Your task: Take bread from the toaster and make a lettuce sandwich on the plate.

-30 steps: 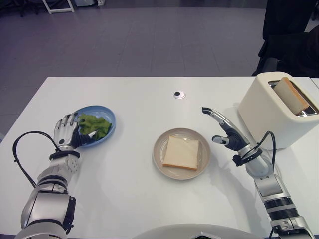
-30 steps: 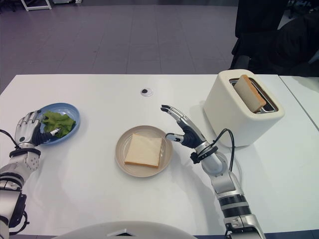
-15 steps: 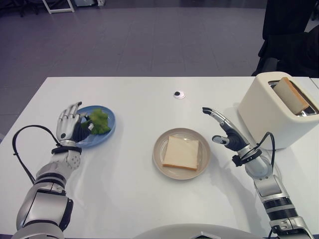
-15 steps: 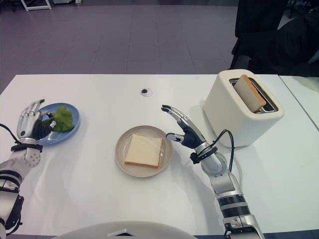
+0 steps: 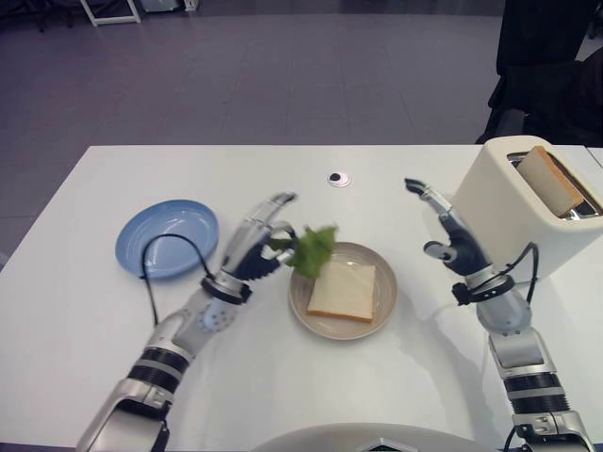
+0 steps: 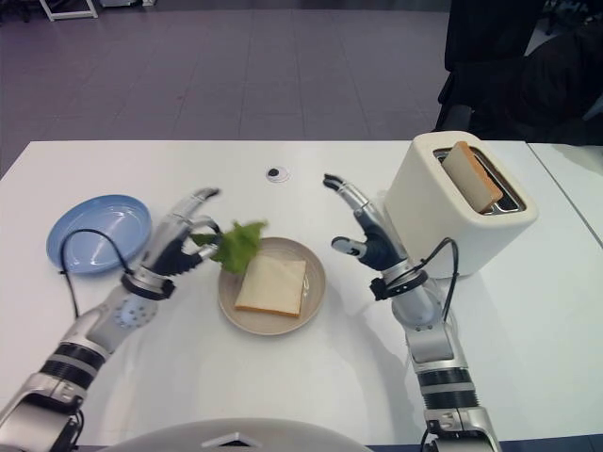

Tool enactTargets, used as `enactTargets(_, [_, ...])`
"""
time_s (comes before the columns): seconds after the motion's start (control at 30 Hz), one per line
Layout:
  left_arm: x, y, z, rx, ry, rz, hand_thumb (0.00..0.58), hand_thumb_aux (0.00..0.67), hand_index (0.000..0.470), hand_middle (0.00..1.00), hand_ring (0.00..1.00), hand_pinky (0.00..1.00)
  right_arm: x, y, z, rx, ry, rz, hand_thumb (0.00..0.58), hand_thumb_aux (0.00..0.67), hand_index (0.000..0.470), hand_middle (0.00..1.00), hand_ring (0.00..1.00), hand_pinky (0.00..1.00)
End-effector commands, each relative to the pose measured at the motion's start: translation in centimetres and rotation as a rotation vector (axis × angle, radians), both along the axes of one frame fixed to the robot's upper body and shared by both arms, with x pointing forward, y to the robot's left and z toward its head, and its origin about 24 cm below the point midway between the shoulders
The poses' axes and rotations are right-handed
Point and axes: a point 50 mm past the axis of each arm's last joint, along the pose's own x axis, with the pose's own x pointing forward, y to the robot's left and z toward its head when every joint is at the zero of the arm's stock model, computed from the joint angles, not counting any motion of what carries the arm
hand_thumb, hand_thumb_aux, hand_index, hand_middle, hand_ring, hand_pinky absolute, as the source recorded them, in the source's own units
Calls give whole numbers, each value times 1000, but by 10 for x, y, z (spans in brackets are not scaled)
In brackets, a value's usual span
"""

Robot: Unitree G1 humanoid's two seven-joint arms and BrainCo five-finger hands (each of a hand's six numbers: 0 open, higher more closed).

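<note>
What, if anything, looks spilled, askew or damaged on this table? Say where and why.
Nothing stands out. The left hand holds the lettuce at the left rim of the plate. One bread slice lies flat on the plate. The other slice leans in the toaster, as expected.

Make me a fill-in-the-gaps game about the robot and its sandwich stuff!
1. The left hand holds the ____.
2. One slice lies on the tan plate; a second slice sticks up out of the ____.
3. The right hand holds nothing and its fingers are ____.
4. The far-left plate is coloured ____.

Missing words: lettuce, toaster, open, blue.
</note>
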Motion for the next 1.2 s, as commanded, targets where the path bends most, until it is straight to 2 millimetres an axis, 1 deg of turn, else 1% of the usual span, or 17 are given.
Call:
enactTargets(0.03, [-1, -13, -14, 27, 71, -55, 580, 670, 470, 0, 0, 0, -2, -15, 9, -1, -13, -51, 0, 0, 0, 0, 0, 0])
enactTargets(0.17, [-2, -27, -23, 48, 109, -116, 580, 670, 470, 0, 0, 0, -6, -29, 12, -11, -20, -109, 0, 0, 0, 0, 0, 0])
enactTargets(0.37, [-1, -20, -24, 106, 104, -111, 580, 667, 468, 0, 0, 0, -15, -58, 33, -58, -87, -227, 0, 0, 0, 0, 0, 0])
enactTargets(0.4, [-2, -19, -24, 110, 109, -115, 491, 407, 286, 0, 0, 0, -16, -67, 40, -76, -111, -273, 0, 0, 0, 0, 0, 0])
enactTargets(0.43, [-3, -19, -24, 116, 111, -118, 205, 131, 92, 0, 0, 0, -17, -76, 48, -105, -138, -324, 0, 0, 0, 0, 0, 0])
enactTargets(0.47, [-3, -18, -23, 119, 107, -116, 0, 0, 0, 0, 0, 0, -17, -85, 56, -135, -167, -382, 0, 0, 0, 0, 0, 0])
enactTargets(0.57, [-1, -12, -14, 109, 76, -90, 0, 0, 0, 0, 0, 0, -22, -116, 78, -246, -251, -603, 0, 0, 0, 0, 0, 0])
enactTargets(0.63, [-1, -11, -11, 104, 65, -81, 0, 0, 0, 0, 0, 0, -22, -136, 81, -341, -260, -746, 0, 0, 0, 0, 0, 0])
enactTargets(0.73, [-3, -10, -9, 96, 52, -62, 0, 0, 0, 0, 0, 0, -9, -162, 62, -496, -157, -896, 0, 0, 0, 0, 0, 0])
enactTargets(0.83, [-5, -8, -6, 84, 40, -44, 0, 0, 0, 0, 0, 0, 3, -177, 39, -600, -39, -943, 0, 0, 0, 0, 0, 0])
enactTargets(0.93, [-7, -5, -4, 73, 35, -30, 0, 0, 0, 0, 0, 0, 9, -182, 19, -647, 46, -943, 0, 0, 0, 0, 0, 0])
enactTargets(1.03, [-8, -1, -5, 70, 41, -12, 0, 0, 0, 0, 0, 0, 14, -178, 10, -658, 76, -906, 0, 0, 0, 0, 0, 0])
enactTargets(1.07, [-8, 0, -6, 67, 41, -2, 0, 0, 0, 0, 0, 0, 16, -176, 10, -662, 77, -895, 53, 32, 22, 0, 0, 0])
enactTargets(1.1, [-7, 2, -6, 64, 41, 8, 0, 0, 0, 0, 0, 0, 18, -175, 11, -664, 65, -889, 304, 208, 146, 0, 0, 0])
enactTargets(1.13, [-7, 3, -7, 60, 43, 18, 0, 0, 0, 0, 0, 0, 18, -173, 13, -665, 51, -883, 568, 573, 402, 0, 0, 0])
enactTargets(1.17, [-7, 4, -7, 57, 45, 25, 0, 0, 0, 0, 0, 0, 19, -171, 15, -667, 36, -874, 580, 670, 470, 27, 27, 27])
enactTargets(1.2, [-7, 5, -8, 53, 47, 31, 0, 0, 0, 0, 0, 0, 18, -169, 17, -667, 14, -865, 580, 670, 470, 118, 118, 118])
